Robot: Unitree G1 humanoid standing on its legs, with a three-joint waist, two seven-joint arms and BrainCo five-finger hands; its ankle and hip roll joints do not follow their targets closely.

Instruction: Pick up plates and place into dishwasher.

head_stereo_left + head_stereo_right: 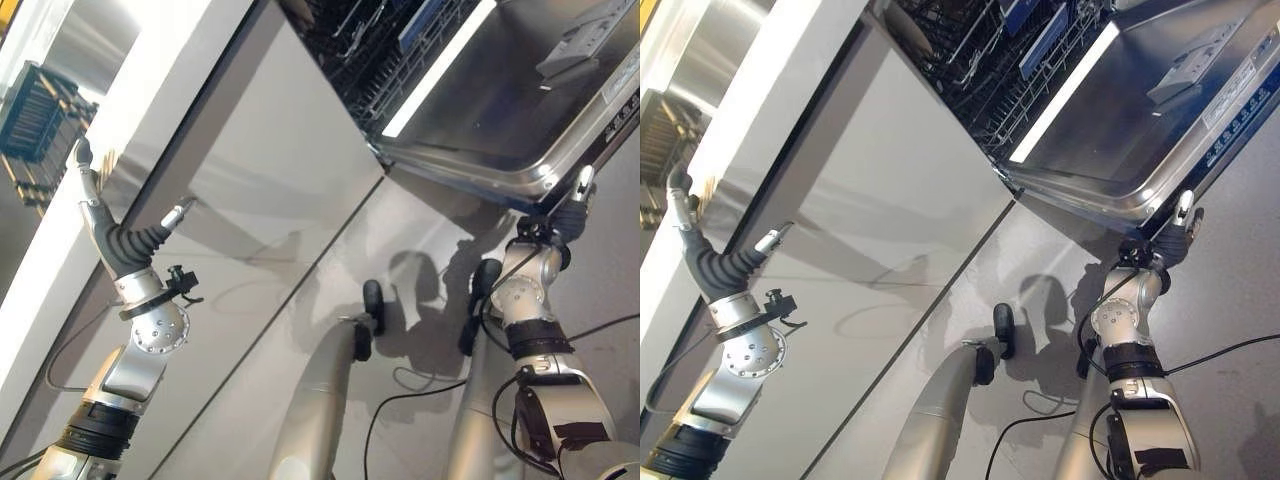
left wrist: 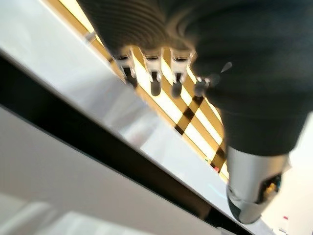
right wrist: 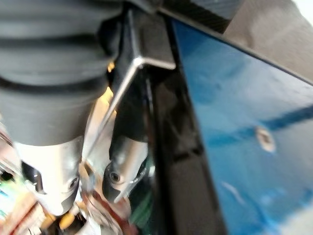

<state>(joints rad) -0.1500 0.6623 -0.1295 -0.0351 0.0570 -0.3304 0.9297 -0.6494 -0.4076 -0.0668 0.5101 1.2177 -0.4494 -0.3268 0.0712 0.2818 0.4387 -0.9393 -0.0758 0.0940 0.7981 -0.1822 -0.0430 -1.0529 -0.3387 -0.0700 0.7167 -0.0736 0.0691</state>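
**Right hand up at the dishwasher**

Nearest me, left hand (image 1: 120, 245) is raised by the white counter edge (image 1: 150, 110), fingers straight, thumb spread, holding nothing. Right hand (image 1: 572, 212) reaches under the open dishwasher door's (image 1: 520, 110) rim; I can't tell its fingers' state. Beyond, the dark dishwasher rack (image 1: 980, 60).

A steel cabinet front (image 1: 270, 180) is standing before me, and a dark seam (image 1: 300, 285) is running across it. A white countertop edge (image 1: 120, 120) is lying along its left. Far to my left, a dark slatted crate (image 1: 38, 118) is sitting. A grey floor (image 1: 620, 290) is showing at my right.
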